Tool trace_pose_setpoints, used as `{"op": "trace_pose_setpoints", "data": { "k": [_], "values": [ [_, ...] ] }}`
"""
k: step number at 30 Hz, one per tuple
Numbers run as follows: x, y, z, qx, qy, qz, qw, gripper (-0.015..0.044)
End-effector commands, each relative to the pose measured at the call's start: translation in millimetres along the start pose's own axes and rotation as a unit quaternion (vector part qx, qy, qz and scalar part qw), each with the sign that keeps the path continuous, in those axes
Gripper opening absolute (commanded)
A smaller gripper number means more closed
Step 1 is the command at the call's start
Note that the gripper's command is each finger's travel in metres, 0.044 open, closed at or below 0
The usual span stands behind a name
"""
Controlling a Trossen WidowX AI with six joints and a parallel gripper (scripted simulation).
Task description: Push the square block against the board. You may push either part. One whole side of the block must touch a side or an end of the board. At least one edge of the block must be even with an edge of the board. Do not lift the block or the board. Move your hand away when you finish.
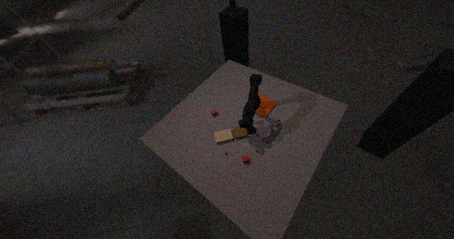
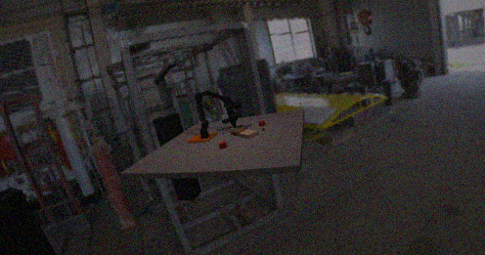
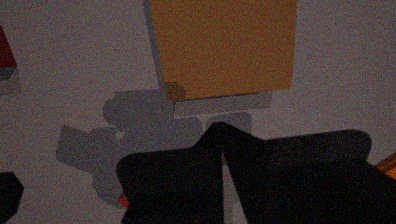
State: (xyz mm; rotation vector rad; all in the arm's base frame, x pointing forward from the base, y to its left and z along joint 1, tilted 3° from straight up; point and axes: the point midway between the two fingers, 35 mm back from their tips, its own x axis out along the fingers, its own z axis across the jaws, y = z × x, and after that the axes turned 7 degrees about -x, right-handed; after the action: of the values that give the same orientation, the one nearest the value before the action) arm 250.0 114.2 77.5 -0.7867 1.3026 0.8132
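The brown square block [image 1: 240,133] [image 2: 238,129] [image 3: 225,47] lies flat on the table, at the right end of the cream board [image 1: 223,135] [image 2: 247,133] in the top view. A thin dark line shows between them there; whether they touch or their edges are even, I cannot tell. The board is out of the wrist view. My gripper [image 1: 251,131] [image 2: 234,125] [image 3: 218,127] is shut and empty. Its tips are beside the block's side away from the board, with a small gap of table showing in the wrist view. The block's far end is cut off there.
A red cube [image 1: 214,113] [image 2: 223,145] lies off one side of the pair, and another red cube [image 1: 245,159] [image 2: 262,123] off the other, near a tiny red piece [image 1: 226,153] [image 2: 263,129]. An orange mat [image 1: 268,105] [image 2: 197,140] lies by the arm's base.
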Motion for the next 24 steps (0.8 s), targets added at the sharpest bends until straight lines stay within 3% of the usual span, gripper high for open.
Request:
{"op": "trace_pose_setpoints", "data": {
  "k": [1,24],
  "values": [
    [35.7,6.6,-9.1,0.004,0.018,0.01,1.0,0.0],
    [35.2,-20.5,-9.6,0.004,0.018,0.009,1.0,0.0]
  ]
}}
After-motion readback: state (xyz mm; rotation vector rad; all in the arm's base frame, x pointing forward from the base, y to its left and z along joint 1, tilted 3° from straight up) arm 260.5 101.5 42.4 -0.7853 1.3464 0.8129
